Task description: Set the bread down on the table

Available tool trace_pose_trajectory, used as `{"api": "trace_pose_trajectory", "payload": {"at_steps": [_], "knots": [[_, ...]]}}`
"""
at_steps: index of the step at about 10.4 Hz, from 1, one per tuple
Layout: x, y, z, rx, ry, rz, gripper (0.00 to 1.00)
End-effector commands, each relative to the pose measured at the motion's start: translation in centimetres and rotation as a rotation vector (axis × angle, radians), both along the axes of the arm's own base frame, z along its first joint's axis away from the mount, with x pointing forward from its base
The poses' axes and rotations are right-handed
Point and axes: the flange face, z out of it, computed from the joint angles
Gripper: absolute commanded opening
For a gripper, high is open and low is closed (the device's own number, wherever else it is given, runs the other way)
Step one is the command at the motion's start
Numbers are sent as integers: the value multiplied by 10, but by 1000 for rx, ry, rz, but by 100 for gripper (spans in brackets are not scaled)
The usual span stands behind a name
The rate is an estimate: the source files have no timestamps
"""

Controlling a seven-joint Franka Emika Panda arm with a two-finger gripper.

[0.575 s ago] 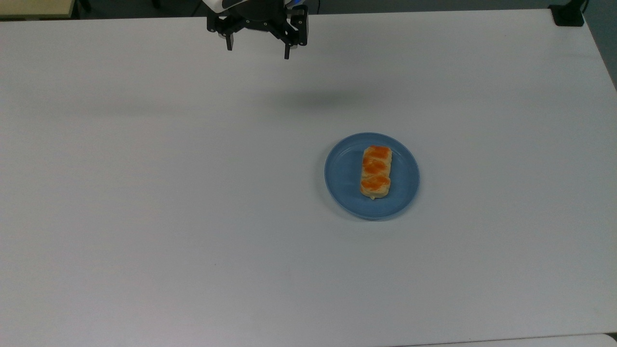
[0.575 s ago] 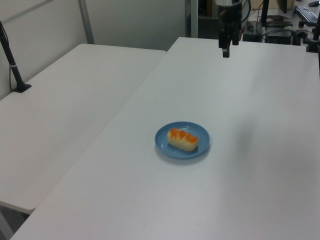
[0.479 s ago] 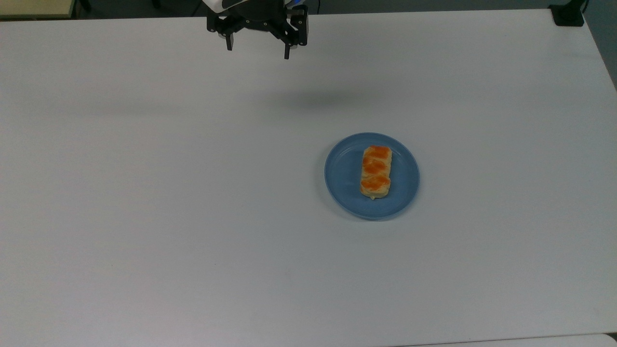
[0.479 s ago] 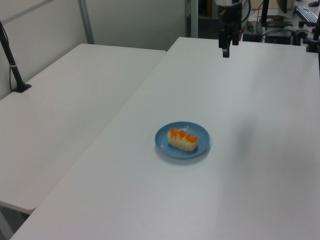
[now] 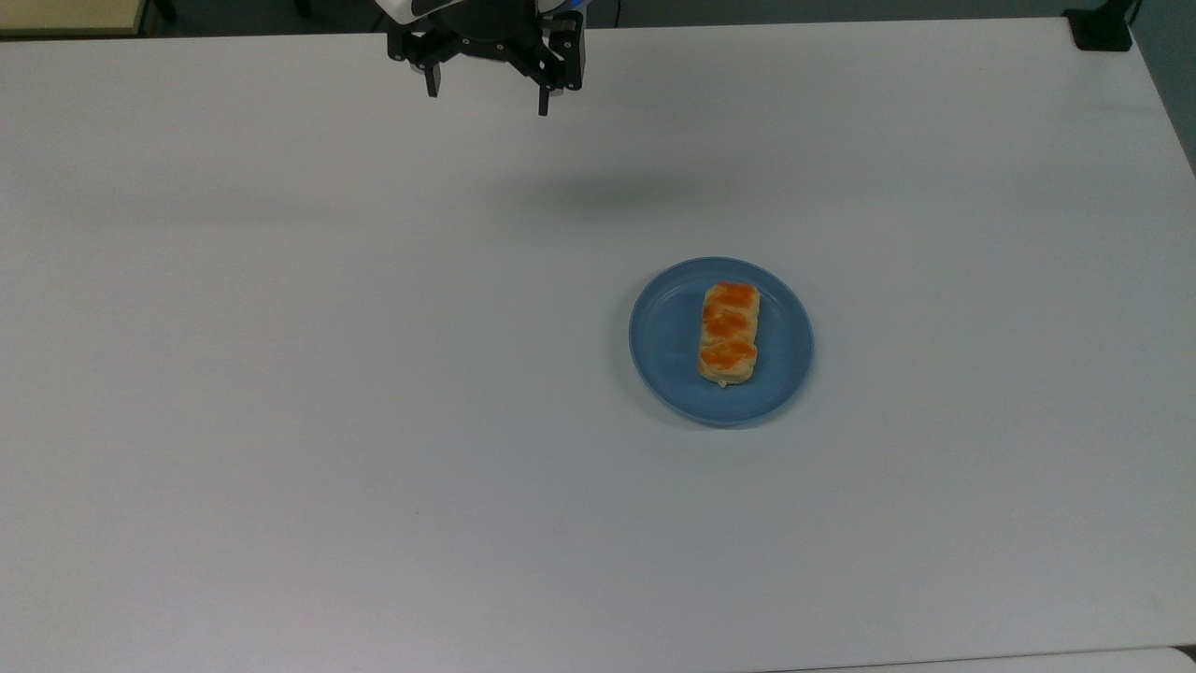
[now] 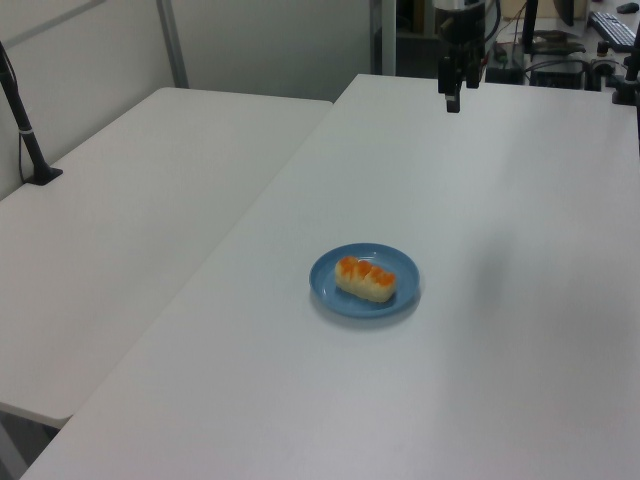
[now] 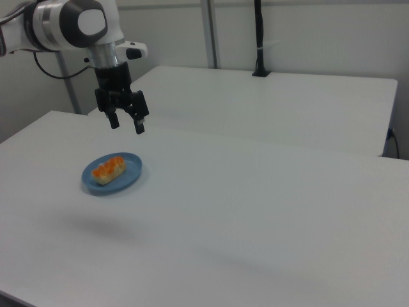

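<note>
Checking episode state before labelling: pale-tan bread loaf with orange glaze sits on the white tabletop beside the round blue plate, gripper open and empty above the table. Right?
Not quite. The pale-tan bread loaf lies on the round blue plate, not beside it, as the top view shows. The rest holds: the gripper is open and empty above the white tabletop.

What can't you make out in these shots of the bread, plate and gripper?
- Bread: its underside is hidden in all three views, against the blue plate.
- Gripper: its upper body is cut off by the top view's upper edge.
- Gripper's height above the table: not readable in the top view.
</note>
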Motion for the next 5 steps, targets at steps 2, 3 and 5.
{"api": "trace_pose_trajectory", "payload": {"at_steps": [2,3,5], "knots": [[-5,-2,3,8,-8,2,100],[-3,-1,1,15,-6,3,100],[-1,2,-3,30,-5,5,100]]}}
